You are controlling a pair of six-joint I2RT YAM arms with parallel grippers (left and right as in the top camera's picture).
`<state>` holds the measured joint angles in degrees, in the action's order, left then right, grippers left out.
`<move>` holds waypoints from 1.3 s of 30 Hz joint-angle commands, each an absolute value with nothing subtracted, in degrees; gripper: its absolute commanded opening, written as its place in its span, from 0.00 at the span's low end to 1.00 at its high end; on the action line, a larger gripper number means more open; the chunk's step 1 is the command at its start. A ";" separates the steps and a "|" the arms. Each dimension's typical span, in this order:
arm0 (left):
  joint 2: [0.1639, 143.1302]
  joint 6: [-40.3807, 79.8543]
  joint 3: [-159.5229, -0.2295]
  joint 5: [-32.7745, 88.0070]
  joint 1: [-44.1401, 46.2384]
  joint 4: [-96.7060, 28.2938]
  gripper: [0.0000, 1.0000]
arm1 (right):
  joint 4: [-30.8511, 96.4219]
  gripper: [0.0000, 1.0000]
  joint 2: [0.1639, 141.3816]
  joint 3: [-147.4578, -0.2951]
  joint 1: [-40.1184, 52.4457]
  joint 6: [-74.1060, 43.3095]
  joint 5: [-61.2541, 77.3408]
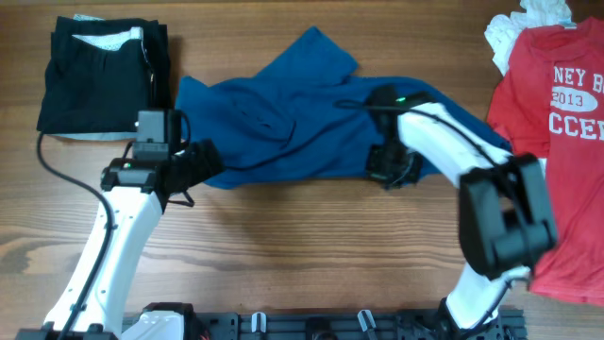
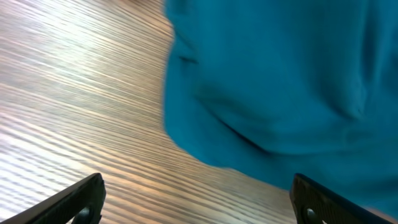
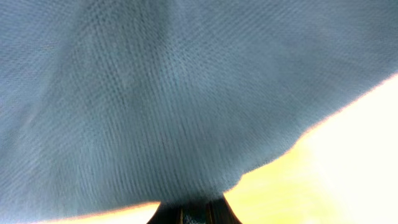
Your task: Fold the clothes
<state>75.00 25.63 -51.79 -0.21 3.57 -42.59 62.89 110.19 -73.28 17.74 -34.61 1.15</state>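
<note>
The left claw stood wide open and empty, with the edge of the blue shirt lying on the table just ahead of its fingers. The right claw was closed on a fold of the same shirt. The cloth bunched into its tips and spread out beyond them.

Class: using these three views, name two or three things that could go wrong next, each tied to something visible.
1. The right hand is shut on the bunched blue shirt; it may have pinched several layers.
2. The left hand is open at the shirt's edge; a one-sided pull could twist it.
3. The right arm overlaps the red T-shirt and might drag it.
</note>
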 commanded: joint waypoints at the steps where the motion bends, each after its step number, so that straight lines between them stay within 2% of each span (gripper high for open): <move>1: 70.67 24.62 -53.32 -3.73 -0.05 -42.61 0.95 | 69.82 0.04 96.71 -80.34 12.67 -22.72 5.74; 8: 64.58 24.43 -53.34 -3.73 -3.70 -43.29 0.95 | 84.47 0.04 81.38 -87.20 10.41 -21.02 7.44; 14: 63.64 24.40 -53.34 -3.73 -3.70 -44.56 0.95 | 90.21 0.04 77.76 -87.18 10.41 -21.02 7.51; 19: 63.66 24.40 -53.34 -3.73 -3.70 -44.14 0.95 | 80.18 0.04 81.38 -86.26 10.41 -20.93 5.80; 26: 63.79 22.74 -53.34 -3.75 -3.70 -44.07 0.95 | 69.97 0.04 102.10 -86.19 10.28 -17.45 5.85; 28: 64.12 22.72 -53.32 -3.77 -3.70 -43.94 0.95 | 64.62 0.04 107.13 -86.19 10.26 -15.77 5.82; 30: 65.08 22.72 -53.32 -3.77 -3.70 -43.68 0.95 | 53.98 0.05 113.91 -86.19 9.96 -13.76 5.80; 33: 66.87 22.72 -53.32 -3.75 -3.70 -43.46 0.94 | 42.92 0.12 118.30 -86.26 9.32 -12.86 4.58; 34: 67.66 22.72 -53.32 -3.75 -3.70 -43.48 0.94 | 39.70 0.18 118.61 -86.41 8.67 -12.82 4.51; 35: 68.40 22.72 -53.32 -3.75 -3.70 -43.48 0.94 | 38.28 0.37 118.52 -86.96 7.99 -12.82 4.47; 37: 69.43 22.68 -53.32 -3.77 -3.70 -43.48 0.94 | 38.96 0.60 118.28 -89.76 6.02 -13.69 3.57; 39: 69.95 21.74 -53.32 -3.99 -3.70 -43.46 0.94 | 43.75 0.64 118.28 -93.62 3.46 -15.20 4.71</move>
